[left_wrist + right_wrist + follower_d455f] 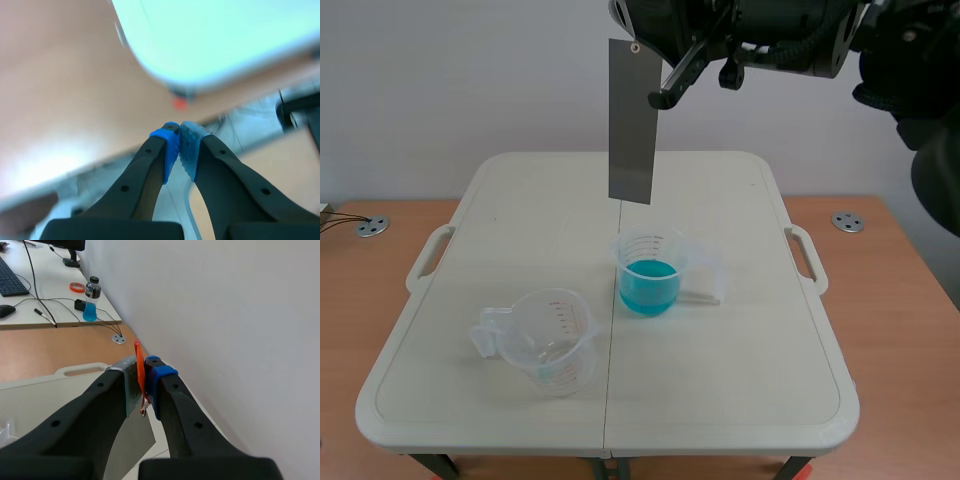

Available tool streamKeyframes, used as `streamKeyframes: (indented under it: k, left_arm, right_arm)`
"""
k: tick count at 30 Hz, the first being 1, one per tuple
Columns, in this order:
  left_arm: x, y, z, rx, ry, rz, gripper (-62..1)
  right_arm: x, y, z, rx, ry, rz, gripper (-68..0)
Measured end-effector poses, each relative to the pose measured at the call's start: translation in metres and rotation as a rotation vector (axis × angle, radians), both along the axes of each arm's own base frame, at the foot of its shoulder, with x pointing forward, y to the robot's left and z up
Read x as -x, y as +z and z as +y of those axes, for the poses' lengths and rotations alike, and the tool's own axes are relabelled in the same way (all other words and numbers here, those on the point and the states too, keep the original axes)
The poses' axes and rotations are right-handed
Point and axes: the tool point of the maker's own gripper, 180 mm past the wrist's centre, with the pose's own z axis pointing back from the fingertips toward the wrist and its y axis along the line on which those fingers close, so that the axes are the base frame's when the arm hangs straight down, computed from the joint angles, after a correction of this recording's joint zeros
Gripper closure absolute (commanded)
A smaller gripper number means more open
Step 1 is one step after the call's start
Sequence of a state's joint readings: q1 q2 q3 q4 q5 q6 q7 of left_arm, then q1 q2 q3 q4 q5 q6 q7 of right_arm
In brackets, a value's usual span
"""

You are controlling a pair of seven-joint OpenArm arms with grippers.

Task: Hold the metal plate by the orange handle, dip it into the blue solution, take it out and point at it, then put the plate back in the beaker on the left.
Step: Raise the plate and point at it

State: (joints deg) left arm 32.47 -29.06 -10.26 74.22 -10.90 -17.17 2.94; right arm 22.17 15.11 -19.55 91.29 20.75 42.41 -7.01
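White table (740, 330) on wooden desk (910, 260), pale wall, metal plate (631, 120) upper centre, long axis vertical, pointing down toward blue solution (648, 285), right gripper (141, 367) clamping its orange handle (139, 375), left gripper (180, 129) closed, empty.

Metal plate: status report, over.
Right gripper shut on orange handle; left gripper shut, empty. Metal plate hangs above blue-solution beaker, not in it. Path down unobstructed.
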Motion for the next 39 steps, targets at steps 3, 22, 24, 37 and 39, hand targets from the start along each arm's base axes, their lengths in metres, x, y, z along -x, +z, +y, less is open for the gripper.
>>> streamKeyframes:
  k: [3, 22, 24, 37, 39]
  left_arm:
    - [-0.038, 0.021, -0.003, 0.002, -0.008, -0.101, -2.7]
    - [-0.155, 0.105, -0.154, 0.133, -0.44, -0.385, -2.7]
    - [-0.158, 0.109, -0.174, 0.151, -0.477, -0.401, -2.7]
    - [-0.176, 0.129, -0.228, 0.157, -0.53, -0.46, -2.7]
    - [-0.177, 0.13, -0.229, 0.161, -0.527, -0.465, -2.7]
  right_arm:
    - [0.003, 0.006, 0.002, -0.019, 0.012, -0.005, -1.5]
    - [0.003, 0.004, 0.002, -0.003, 0.006, 0.005, -1.5]
    - [0.003, 0.004, 0.002, -0.003, 0.006, 0.005, -1.5]
    - [0.002, 0.003, 0.001, 0.001, 0.004, 0.008, -1.5]
    - [0.002, 0.003, 0.001, 0.001, 0.004, 0.008, -1.5]
